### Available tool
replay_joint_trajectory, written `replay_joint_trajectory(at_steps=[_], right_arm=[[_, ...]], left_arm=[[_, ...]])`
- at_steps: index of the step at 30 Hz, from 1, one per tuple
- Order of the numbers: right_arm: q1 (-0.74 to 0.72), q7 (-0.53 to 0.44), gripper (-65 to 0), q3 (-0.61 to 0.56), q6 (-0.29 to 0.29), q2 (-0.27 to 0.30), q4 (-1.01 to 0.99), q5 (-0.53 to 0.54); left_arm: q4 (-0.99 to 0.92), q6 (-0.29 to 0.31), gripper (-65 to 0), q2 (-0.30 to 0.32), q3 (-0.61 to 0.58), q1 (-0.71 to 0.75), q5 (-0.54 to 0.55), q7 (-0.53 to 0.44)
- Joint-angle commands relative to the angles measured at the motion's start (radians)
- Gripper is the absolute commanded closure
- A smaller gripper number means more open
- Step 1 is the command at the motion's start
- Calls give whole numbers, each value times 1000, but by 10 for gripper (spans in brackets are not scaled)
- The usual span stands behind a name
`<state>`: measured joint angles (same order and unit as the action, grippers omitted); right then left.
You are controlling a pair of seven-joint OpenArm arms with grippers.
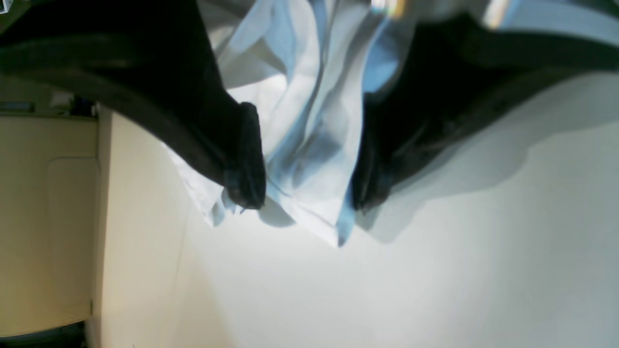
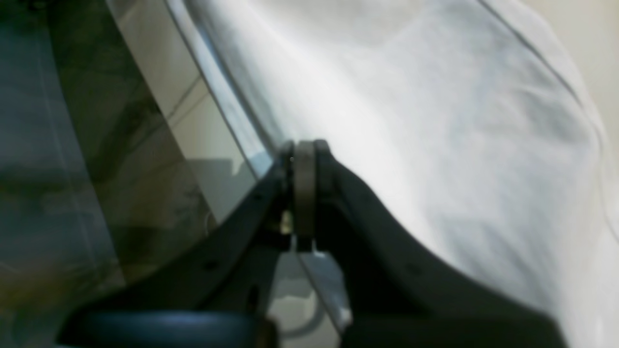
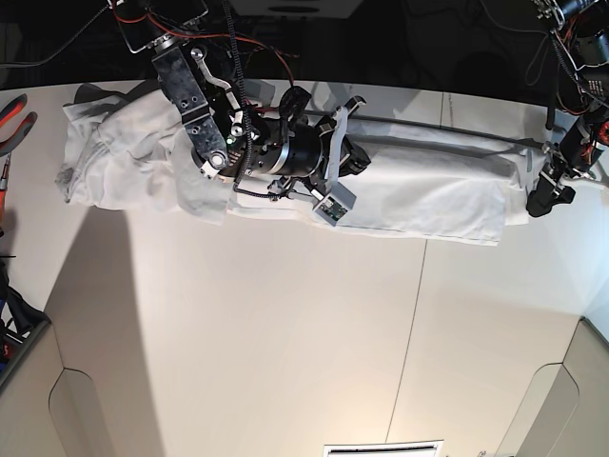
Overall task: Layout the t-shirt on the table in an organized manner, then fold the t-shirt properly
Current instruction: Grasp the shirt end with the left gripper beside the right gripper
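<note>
Base view: t-shirt (image 3: pixel 419 186) stretched along far bench (image 3: pixel 285 324) edge, likely for layout. Right gripper (image 2: pixel 303 159) clenched, cloth just beside; grasp unclear. Left gripper (image 1: pixel 309 195) partly open, shirt folds bunched between its fingers (image 1: pixel 246 159), unpinched.

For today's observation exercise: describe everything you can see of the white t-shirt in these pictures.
The t-shirt is plain white, soft-looking cloth, creased and bunched. It lies stretched in a long band across the far side of the table, its thicker crumpled end on the base view's left. The right claw is shut near an edge of it. At the other end, folds hang between the open fingers of the left claw, just above the tabletop.
</note>
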<state>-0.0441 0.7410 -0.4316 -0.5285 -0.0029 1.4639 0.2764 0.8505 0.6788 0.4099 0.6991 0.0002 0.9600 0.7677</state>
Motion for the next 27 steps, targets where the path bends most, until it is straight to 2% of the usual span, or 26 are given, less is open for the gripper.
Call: replay_joint_trajectory(at_steps=[1, 3, 6, 8, 20, 27], right_arm=[[-13, -19, 0, 0, -6, -8, 15, 19], [-13, -19, 0, 0, -6, -8, 15, 19], [-13, -19, 0, 0, -6, -8, 15, 19], [-13, -19, 0, 0, -6, -8, 15, 19], [-13, -19, 0, 0, -6, -8, 15, 19], [-13, -19, 0, 0, -6, -8, 15, 19]], left_arm=[[11, 19, -332, 19, 0, -8, 20, 15], [11, 19, -337, 19, 0, -8, 36, 45], [11, 19, -420, 20, 0, -8, 81, 78], [11, 19, -447, 20, 0, -8, 116, 97], [11, 19, -447, 19, 0, -8, 257, 166], [11, 19, -447, 19, 0, -8, 227, 195]])
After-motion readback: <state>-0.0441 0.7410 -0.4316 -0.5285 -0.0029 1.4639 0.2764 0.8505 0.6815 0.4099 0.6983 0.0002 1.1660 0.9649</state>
